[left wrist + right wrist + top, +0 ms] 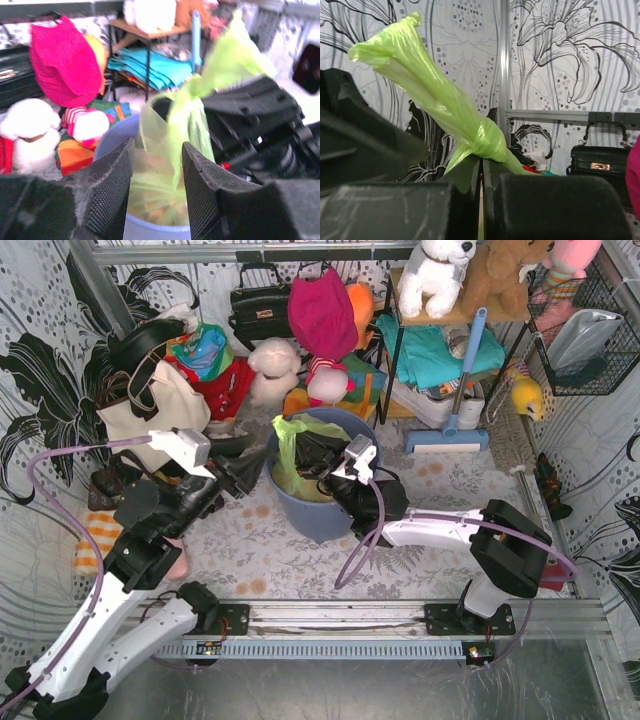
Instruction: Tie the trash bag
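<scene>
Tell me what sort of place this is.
Probably a staged robot test cell dressed as a cluttered home corner. Flower-print sheets line a metal frame, and plush toys, a handbag and a bin holding the trash bag crowd it.

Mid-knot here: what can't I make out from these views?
- Top view: whether the bag is knotted; too small, partly behind the right pincer.
- Left wrist: the bag's contents; blurred, blocked by the left pincer.
- Right wrist: everything below the bag's neck; hidden by that pincer's fingers.
</scene>
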`<state>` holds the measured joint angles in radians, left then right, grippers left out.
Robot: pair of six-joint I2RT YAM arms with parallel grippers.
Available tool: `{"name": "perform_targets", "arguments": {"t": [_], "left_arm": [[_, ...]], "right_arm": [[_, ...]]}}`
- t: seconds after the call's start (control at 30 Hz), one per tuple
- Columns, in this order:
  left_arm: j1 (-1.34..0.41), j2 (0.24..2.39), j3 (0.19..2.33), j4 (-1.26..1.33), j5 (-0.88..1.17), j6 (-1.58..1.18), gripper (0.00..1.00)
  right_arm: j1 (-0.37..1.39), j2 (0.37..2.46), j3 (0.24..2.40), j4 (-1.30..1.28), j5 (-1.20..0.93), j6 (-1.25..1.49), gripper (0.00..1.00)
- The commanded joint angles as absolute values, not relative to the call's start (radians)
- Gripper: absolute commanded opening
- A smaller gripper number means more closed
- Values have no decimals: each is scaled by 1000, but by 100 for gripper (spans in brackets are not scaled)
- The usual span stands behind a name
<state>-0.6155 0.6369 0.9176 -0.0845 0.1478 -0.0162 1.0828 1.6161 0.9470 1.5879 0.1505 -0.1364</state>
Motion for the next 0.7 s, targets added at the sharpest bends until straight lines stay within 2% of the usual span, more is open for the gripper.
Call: {"name": "perform_targets", "arguments": {"t": [0.0,0.07,0.17,0.33,0.67], "left_arm": [[-619,655,942,50,-108,-144,54],[-620,699,983,57,-117,-174,62],[-620,790,1089,-2,-108,-212,66],[-620,875,1193,-85,-147,-305,66],[-620,924,1220,-194,69,-317,68]], "right_arm": [[1081,1579,931,1646,68,-74,0],[1081,1577,931,1643,52,-71,0],[1081,1580,930,1647,49,-75,0],[1079,1578,932,1647,53,-98,0],[1079,1591,948,1658,88,-145,0]]}}
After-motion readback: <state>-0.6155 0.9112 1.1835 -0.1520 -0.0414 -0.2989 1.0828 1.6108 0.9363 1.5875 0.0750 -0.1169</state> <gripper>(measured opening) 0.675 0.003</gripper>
